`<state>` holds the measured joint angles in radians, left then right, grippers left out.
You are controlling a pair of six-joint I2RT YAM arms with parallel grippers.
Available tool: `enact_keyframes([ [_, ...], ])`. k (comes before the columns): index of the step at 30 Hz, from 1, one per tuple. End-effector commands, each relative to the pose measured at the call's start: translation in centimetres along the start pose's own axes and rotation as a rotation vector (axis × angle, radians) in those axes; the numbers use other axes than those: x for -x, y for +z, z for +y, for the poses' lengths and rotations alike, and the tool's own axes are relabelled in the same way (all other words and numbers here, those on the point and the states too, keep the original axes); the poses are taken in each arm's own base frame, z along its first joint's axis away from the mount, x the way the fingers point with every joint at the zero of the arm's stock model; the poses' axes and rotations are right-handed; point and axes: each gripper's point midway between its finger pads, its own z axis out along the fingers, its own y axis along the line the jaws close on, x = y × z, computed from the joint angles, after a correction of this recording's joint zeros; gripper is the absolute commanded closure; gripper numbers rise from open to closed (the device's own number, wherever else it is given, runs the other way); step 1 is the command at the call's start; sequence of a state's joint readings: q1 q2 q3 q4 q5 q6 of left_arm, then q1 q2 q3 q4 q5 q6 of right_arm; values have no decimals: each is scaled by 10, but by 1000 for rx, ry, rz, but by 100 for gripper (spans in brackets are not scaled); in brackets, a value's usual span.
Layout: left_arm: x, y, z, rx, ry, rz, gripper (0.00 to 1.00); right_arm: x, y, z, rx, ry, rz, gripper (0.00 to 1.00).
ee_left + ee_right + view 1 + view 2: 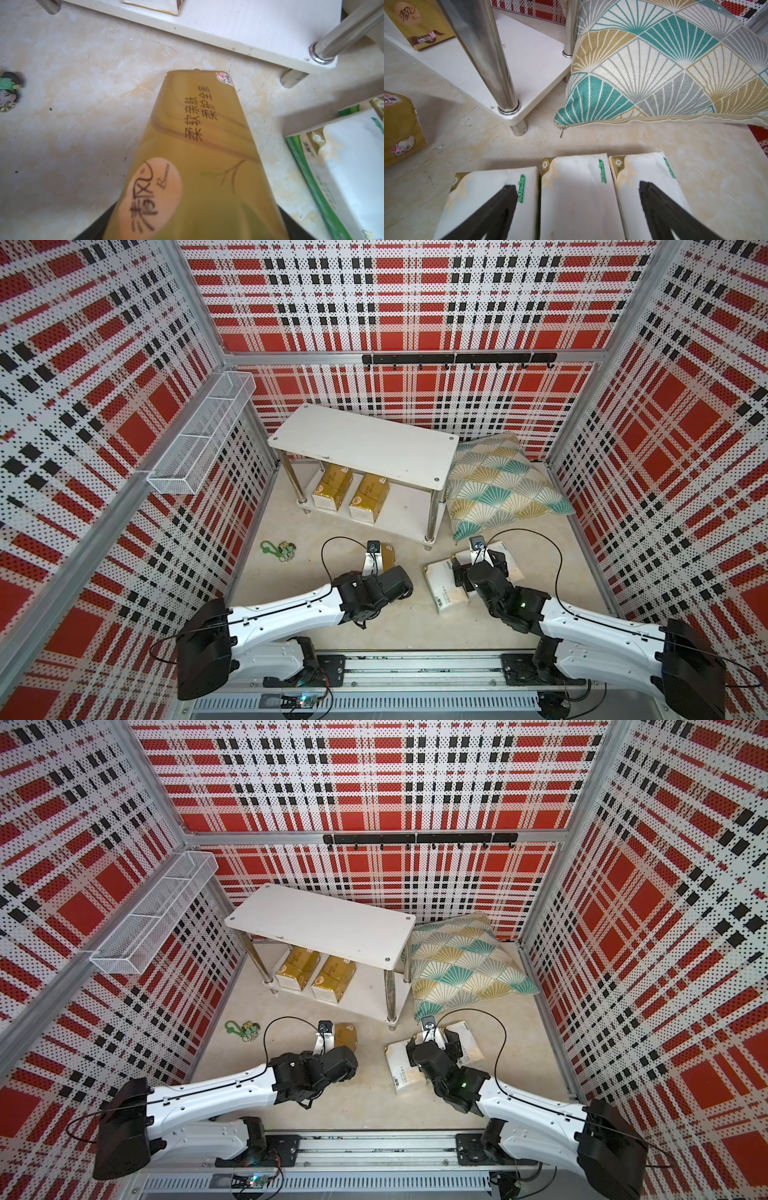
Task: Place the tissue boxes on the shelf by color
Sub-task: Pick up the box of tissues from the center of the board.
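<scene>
The shelf [365, 443] stands at the back, with two gold tissue boxes [334, 485] [370, 497] side by side on its lower board [249, 27]. My left gripper [197, 218] is shut on a third gold box [197, 155], low over the floor in front of the shelf [320, 923]. This box shows in both top views [388, 558] [346, 1036]. Three white boxes [477, 182] [575, 197] [629, 172] lie side by side on the floor. My right gripper [577, 187] hangs open above them, its fingers over the two outer ones.
A teal-and-gold pillow [498, 485] leans against the shelf's right end. A green keychain [276, 549] lies on the floor at the left. A white wire basket [203, 435] hangs on the left wall. A black hook rail [457, 358] crosses the back wall.
</scene>
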<state>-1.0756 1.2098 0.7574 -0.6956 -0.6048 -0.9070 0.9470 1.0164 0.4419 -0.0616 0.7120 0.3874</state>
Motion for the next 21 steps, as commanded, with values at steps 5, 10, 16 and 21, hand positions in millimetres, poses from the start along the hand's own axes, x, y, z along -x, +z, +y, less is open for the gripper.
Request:
enact_keyframes([
  [5,-30,21,-4,-19,62,97,11,0,0,-3,-15,10,-1,0],
  [10,-46,32,-5,-23,87,145,8,3,-1,-3,-17,6,-4,0],
  [16,-46,37,-3,-18,89,143,3,4,0,-2,-14,3,-7,0],
  [21,-50,40,3,-10,84,156,1,3,1,-1,-13,1,-3,0],
])
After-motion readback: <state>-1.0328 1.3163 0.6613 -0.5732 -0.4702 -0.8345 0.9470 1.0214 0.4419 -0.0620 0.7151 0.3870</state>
